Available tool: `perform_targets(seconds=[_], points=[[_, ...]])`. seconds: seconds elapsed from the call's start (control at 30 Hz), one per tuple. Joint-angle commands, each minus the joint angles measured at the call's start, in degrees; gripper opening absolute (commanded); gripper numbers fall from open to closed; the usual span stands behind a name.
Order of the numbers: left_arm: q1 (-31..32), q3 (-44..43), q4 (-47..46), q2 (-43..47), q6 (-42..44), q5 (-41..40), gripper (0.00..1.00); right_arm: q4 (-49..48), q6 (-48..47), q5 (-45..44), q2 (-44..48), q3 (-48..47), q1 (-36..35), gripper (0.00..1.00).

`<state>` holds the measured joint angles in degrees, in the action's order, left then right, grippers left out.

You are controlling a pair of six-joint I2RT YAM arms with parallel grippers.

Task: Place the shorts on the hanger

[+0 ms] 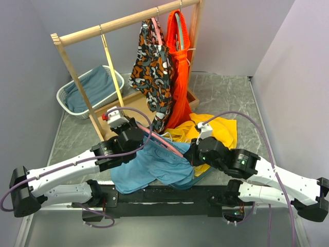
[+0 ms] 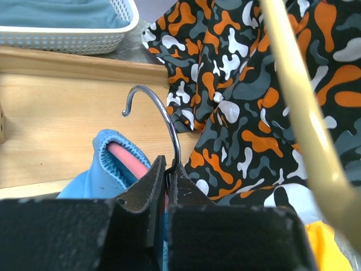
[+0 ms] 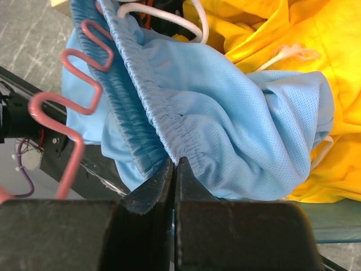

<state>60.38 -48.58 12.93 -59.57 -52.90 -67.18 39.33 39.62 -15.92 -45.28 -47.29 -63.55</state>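
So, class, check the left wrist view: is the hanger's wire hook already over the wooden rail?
No, the hanger is clamped in the shut left gripper, its wire hook curling free, hooked on nothing.

Blue shorts [image 1: 149, 167] — pink hanger [image 1: 167, 144] half-inside

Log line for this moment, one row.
left gripper: shut on hanger | right gripper: shut on shorts waistband | status: hanger arm inside waistband

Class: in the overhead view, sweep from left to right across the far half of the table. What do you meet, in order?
White basket holding teal cloth → patterned garment hanging from the rail → orange garment hanging beside it → yellow garment, heaped lower down.
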Motion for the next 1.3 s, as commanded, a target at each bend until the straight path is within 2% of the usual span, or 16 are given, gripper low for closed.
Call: perform_targets(seconds=[0.0,0.43,0.67,0.77,0.93,1.07,1.1,1.27], points=[[-3.34,1.03,6.93,1.12,0.79,-3.84,0.01,6.02,0.02,-2.71,-0.42,0.44,-1.31,0.00],[-5.97,-1.52,9.74,-3.61,-2.38,-1.21,0.01,6.11,1.43,-5.17,-3.24,-1.84,-5.26,0.00],[-6.50,-8.45,19.40,-8.45,-9.40,-1.99,0.01,5.23,1.60,-5.79,-4.91,-3.42,-8.34,0.00],[-5.36,-12.05,29.57,-11.08,-16.50,-6.10,0.01,4.70,1.78,-5.61,-4.38,-4.39,-8.43,0.00],[-4.14,-19.79,54.86,-19.42,-38.82,-11.13,0.01,6.18,2.65,-4.47,-3.50,-7.02,-8.52,0.00],[-3.69,-25.67,63.51,-25.32,-46.39,-11.49,0.01,7.95,3.71,-3.77,-3.15,-9.22,-8.52,0.00],[-3.52,-26.30,65.19,-26.29,-50.59,-11.57,0.01,8.04,4.06,-3.50,-2.80,-9.23,-8.43,0.00],[-1.85,-25.26,64.33,-27.88,-52.04,-11.57,0.01,10.85,6.70,-4.90,-0.87,-9.75,-8.52,0.00]])
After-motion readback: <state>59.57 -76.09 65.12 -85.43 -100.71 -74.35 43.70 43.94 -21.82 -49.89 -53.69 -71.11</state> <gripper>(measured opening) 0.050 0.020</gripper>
